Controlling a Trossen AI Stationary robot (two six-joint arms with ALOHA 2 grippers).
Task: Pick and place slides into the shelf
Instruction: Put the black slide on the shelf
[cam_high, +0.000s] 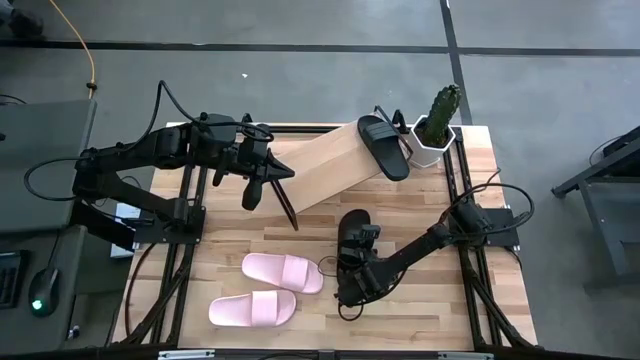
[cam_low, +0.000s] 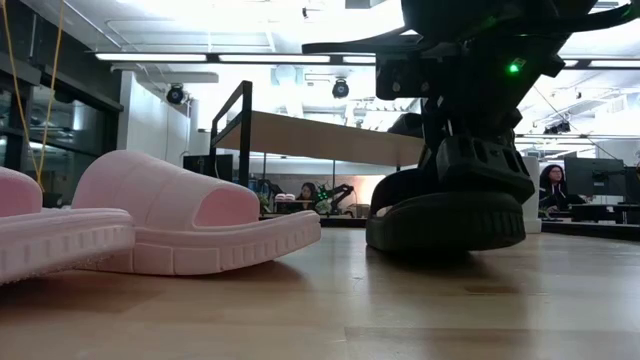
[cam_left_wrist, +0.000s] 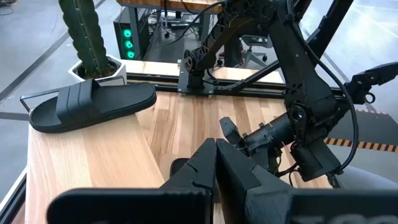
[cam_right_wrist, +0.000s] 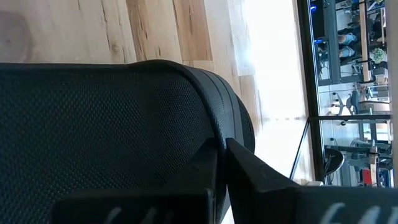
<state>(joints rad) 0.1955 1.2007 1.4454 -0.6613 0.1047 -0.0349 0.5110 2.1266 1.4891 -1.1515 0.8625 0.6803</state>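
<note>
One black slide (cam_high: 385, 146) lies on top of the light-wood shelf (cam_high: 325, 168), which stands slantwise at the table's far middle. A second black slide (cam_high: 352, 228) rests tilted on the table in front of the shelf, with my right gripper (cam_high: 352, 270) shut on it. In the low view this slide (cam_low: 445, 222) sits under the gripper. Two pink slides (cam_high: 283, 272) (cam_high: 252, 309) lie sole-down on the near left. My left gripper (cam_high: 252, 198) hangs shut above the shelf's left end, holding nothing. My right gripper is shut on the black slide's far half, its fingers closed over the rim of the textured black surface (cam_right_wrist: 214, 134). It comes slanting down from the table's right. The slide's far end is raised off the table. The gripper body hides the exact part.
A white pot with a cactus (cam_high: 438, 125) stands beside the shelf's right end. The shelf's dark end panel (cam_high: 288, 208) reaches toward the table's middle. Bare wood (cam_high: 440, 300) lies right of the pink slides. Dark frame rails run along both table sides.
</note>
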